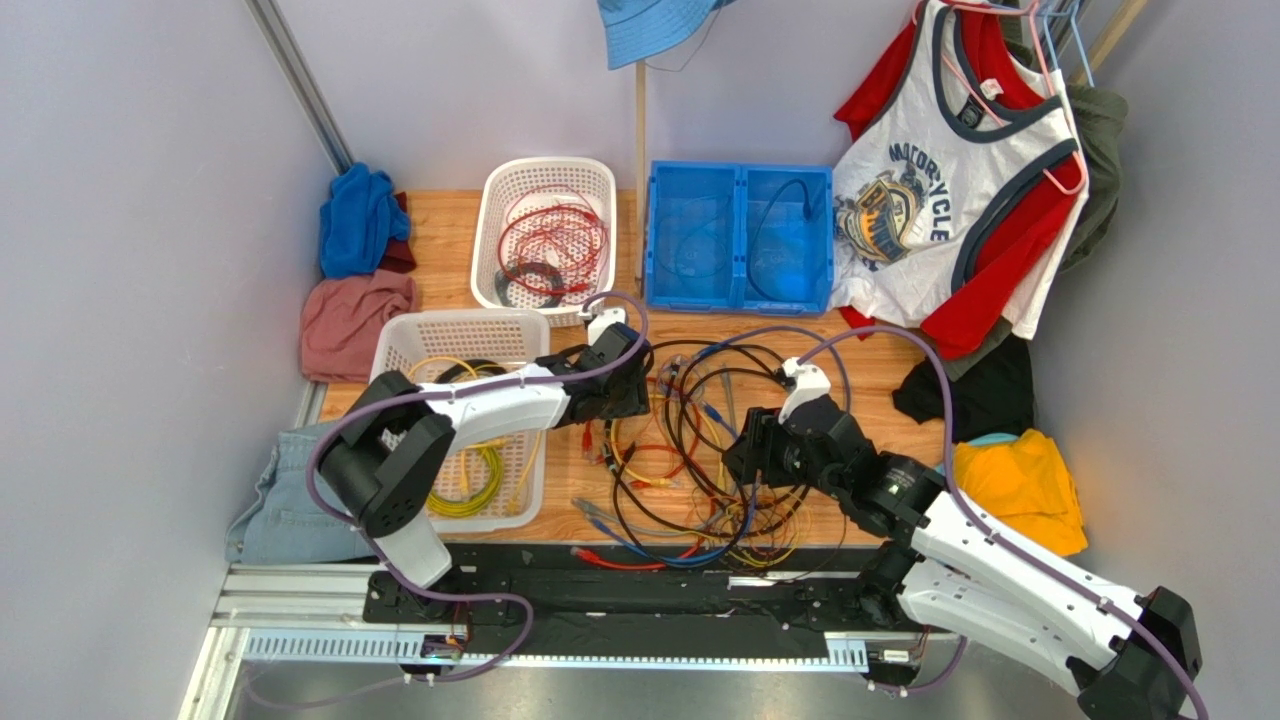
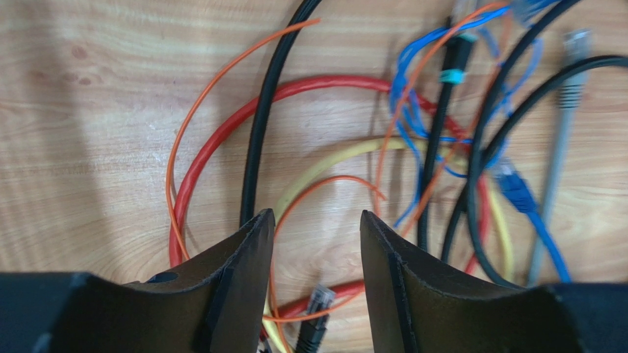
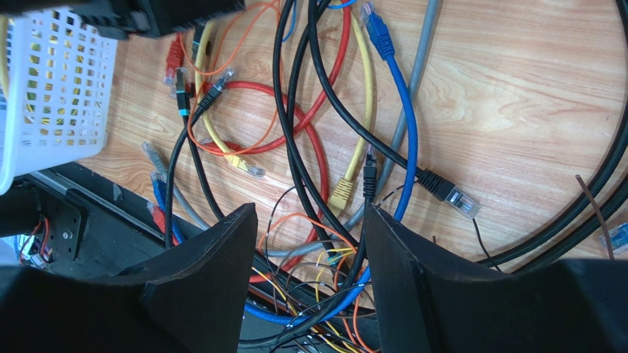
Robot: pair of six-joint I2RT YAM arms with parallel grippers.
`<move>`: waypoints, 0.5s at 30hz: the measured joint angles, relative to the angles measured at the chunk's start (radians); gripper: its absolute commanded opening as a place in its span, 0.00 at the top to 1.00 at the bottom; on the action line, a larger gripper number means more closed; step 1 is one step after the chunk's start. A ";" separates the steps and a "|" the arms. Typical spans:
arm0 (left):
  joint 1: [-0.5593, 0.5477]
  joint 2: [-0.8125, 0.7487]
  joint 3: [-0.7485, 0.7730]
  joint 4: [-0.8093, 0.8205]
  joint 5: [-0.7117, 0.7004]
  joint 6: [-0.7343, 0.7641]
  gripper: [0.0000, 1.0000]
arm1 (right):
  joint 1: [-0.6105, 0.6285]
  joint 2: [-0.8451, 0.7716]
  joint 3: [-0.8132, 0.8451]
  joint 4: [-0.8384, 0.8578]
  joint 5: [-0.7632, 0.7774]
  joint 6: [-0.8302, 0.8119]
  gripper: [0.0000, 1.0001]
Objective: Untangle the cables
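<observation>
Top view: cables tangled in heap on wooden bench, between both arms, reaching near edge. Left claw at heap's far-left side, right claw at its right side. White basket beside left arm, yellow cords inside.

Left wrist: left claw fingers apart, nothing clamped. Red cable, black cable, thin orange wire flat on bench beyond fingertips.

Right wrist: right claw fingers apart, nothing clamped. Blue cable and yellow cable beneath, among black strands.
</observation>
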 measured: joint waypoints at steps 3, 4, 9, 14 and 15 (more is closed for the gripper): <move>0.000 0.040 0.000 -0.009 -0.001 0.000 0.44 | 0.000 -0.018 0.000 -0.001 0.001 -0.004 0.41; 0.000 0.050 0.000 -0.012 -0.003 0.000 0.44 | 0.000 -0.022 0.000 -0.001 0.001 -0.005 0.41; 0.001 0.060 0.000 -0.020 -0.011 0.002 0.45 | 0.000 -0.024 0.000 -0.002 0.002 -0.009 0.41; 0.003 0.065 0.000 -0.016 -0.011 0.004 0.71 | 0.000 -0.024 0.000 -0.002 0.003 -0.011 0.41; 0.003 0.066 0.000 -0.014 -0.010 0.000 0.84 | 0.000 -0.024 0.000 -0.002 0.004 -0.012 0.41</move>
